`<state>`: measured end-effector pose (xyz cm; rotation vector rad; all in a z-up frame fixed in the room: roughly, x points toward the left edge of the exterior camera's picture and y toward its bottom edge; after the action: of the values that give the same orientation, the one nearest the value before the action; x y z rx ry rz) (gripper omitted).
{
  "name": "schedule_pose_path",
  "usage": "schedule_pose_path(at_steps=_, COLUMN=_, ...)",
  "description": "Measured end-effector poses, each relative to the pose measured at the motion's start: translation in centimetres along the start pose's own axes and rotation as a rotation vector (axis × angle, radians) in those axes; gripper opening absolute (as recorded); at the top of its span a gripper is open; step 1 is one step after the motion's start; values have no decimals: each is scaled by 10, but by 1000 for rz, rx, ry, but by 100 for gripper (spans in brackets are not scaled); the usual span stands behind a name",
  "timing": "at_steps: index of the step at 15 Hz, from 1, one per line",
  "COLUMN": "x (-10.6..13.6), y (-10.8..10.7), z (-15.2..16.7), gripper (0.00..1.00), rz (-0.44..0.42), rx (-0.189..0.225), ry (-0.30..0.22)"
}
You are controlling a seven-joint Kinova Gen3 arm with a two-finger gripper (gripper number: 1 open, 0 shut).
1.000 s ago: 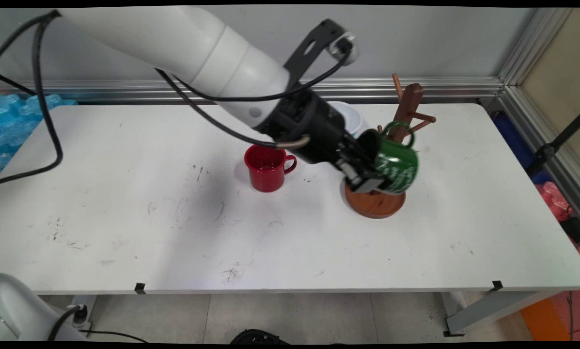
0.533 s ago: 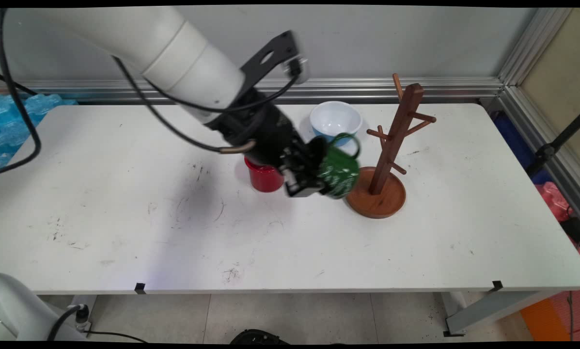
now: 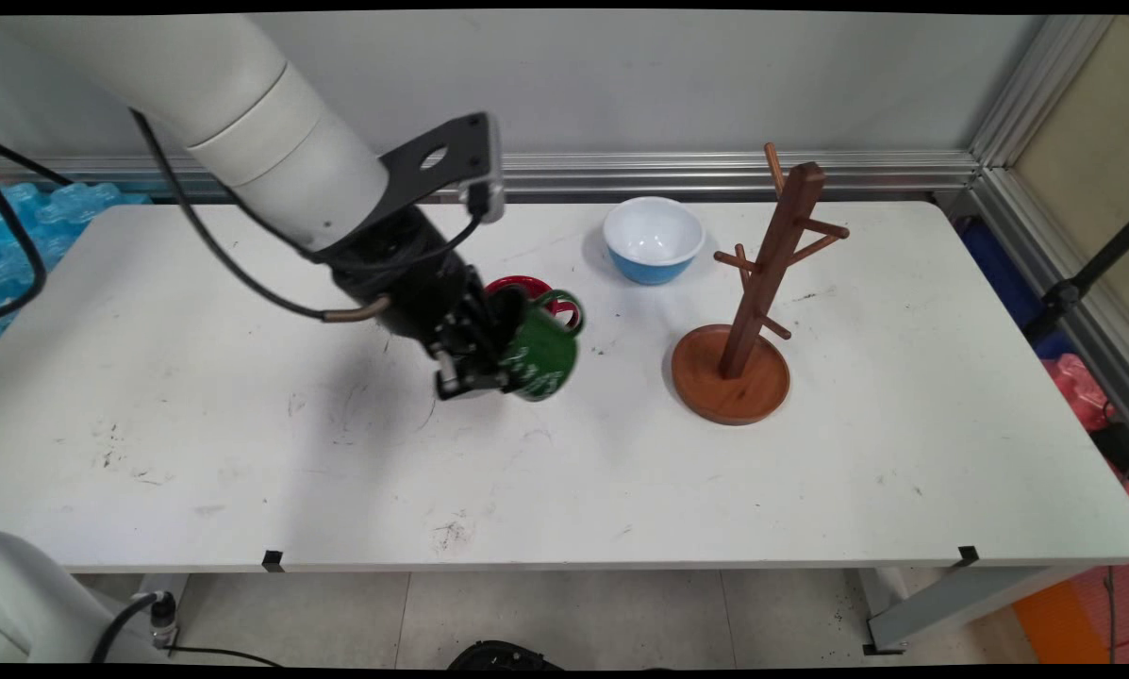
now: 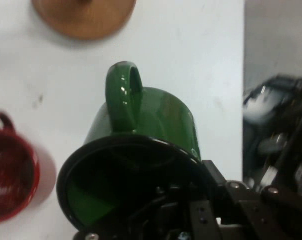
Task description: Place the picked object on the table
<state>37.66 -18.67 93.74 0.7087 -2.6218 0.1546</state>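
Observation:
My gripper (image 3: 484, 358) is shut on the rim of a green mug (image 3: 540, 354), carried tilted on its side above the table's middle. In the hand view the green mug (image 4: 141, 145) fills the centre, its dark mouth toward the camera and its handle pointing up. A red mug (image 3: 519, 286) stands on the table just behind the green one, mostly hidden by it in the main view; the hand view shows the red mug (image 4: 11, 175) at the left edge. The wooden mug tree (image 3: 757, 283) stands empty to the right, its round base (image 4: 83, 17) at the hand view's top.
A white bowl with a blue outside (image 3: 653, 238) sits at the back of the table (image 3: 243, 453), between the red mug and the mug tree. Blue plastic wrap (image 3: 26, 236) lies past the table's left end. Metal framing runs along the wall behind.
The arm has swung left with the green mug, from against the mug tree's pegs to in front of the red mug. The tree and white bowl are now uncovered.

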Motion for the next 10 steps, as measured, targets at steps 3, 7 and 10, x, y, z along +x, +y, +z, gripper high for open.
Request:
schedule_pose_path(at_steps=3, x=-13, y=0, z=3, gripper=0, rz=38, rx=35, ry=-79)
schedule_pose_path(at_steps=7, x=-25, y=4, z=15, gripper=0, rz=105, rx=52, ry=-160)
schedule_pose_path(at_steps=10, x=-37, y=5, z=24, gripper=0, rz=165, rx=60, ry=-224)
